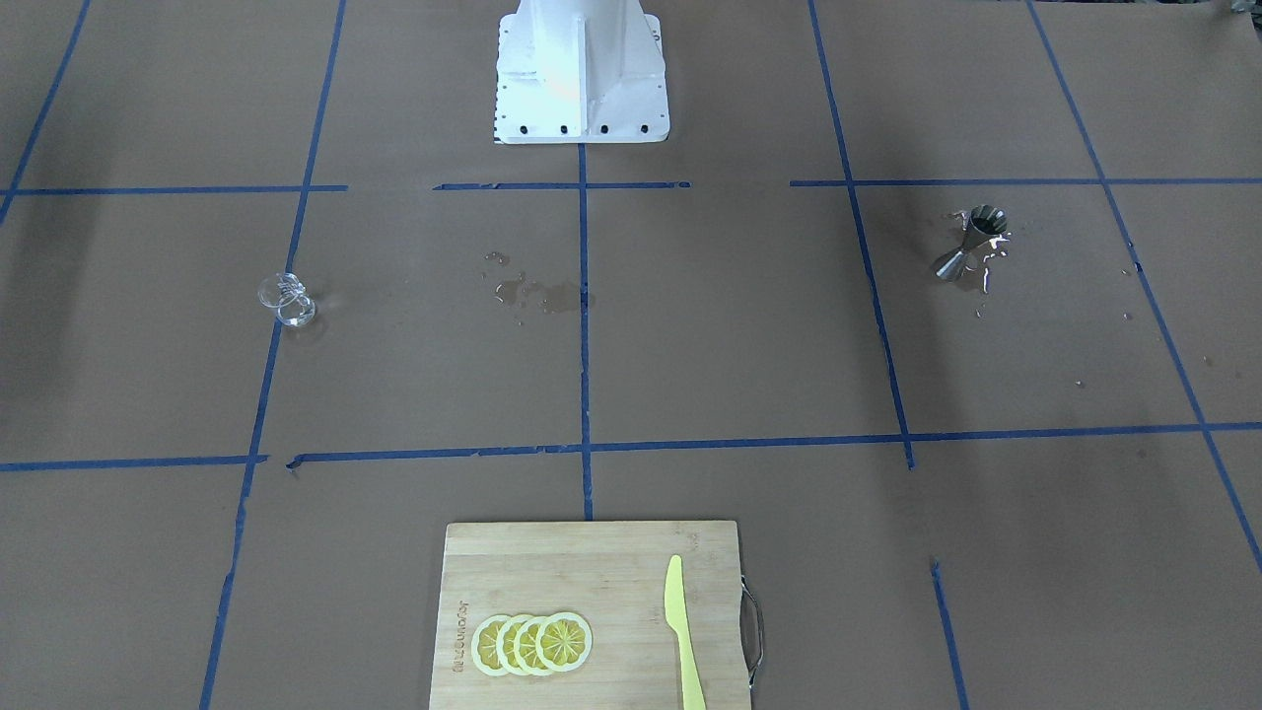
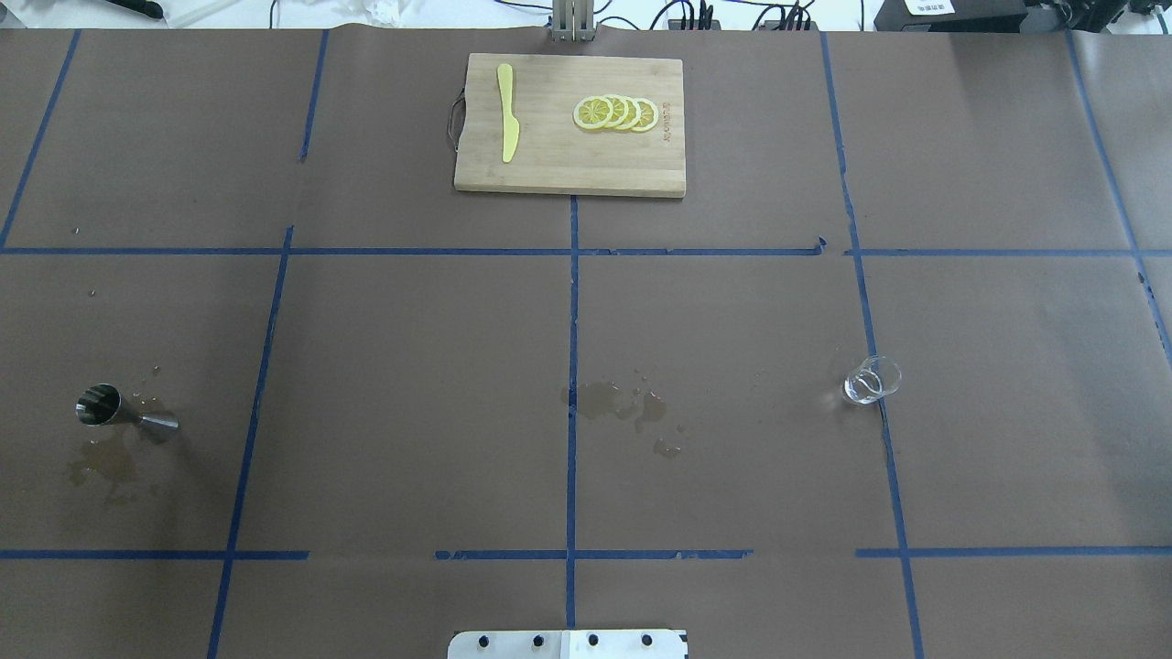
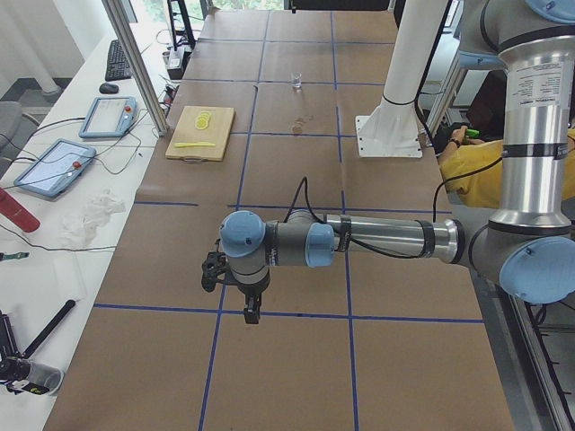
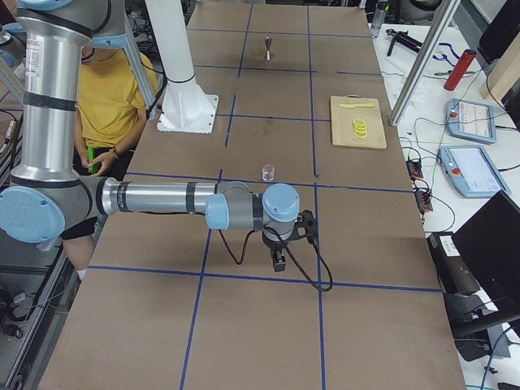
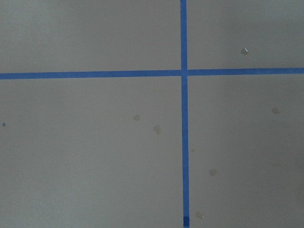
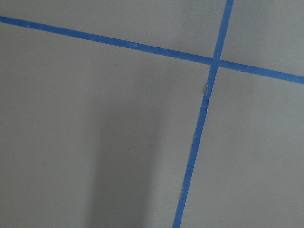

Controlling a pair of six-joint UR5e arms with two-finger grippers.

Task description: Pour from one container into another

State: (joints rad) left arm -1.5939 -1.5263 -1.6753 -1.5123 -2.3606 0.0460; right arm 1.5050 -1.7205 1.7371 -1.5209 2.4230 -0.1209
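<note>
The small clear glass cup (image 2: 872,380) stands on the brown paper on the robot's right side, also seen as the cup (image 1: 287,301) and, far off, the cup (image 4: 268,171). The silvery hourglass jigger (image 2: 124,409) stands on the robot's left side, with wet spots around the jigger (image 1: 971,245). Neither gripper is near either one. The left gripper (image 3: 252,310) and right gripper (image 4: 279,260) show only in the side views, hanging over bare table beyond each end; I cannot tell whether they are open or shut. Both wrist views hold only paper and blue tape.
A bamboo cutting board (image 2: 549,165) with lemon slices (image 2: 615,113) and a yellow knife (image 2: 507,112) lies at the far middle edge. A wet patch (image 2: 623,407) marks the table centre. A white post (image 1: 580,69) stands at the middle of the near edge. A person in a yellow shirt (image 4: 106,97) sits behind the robot.
</note>
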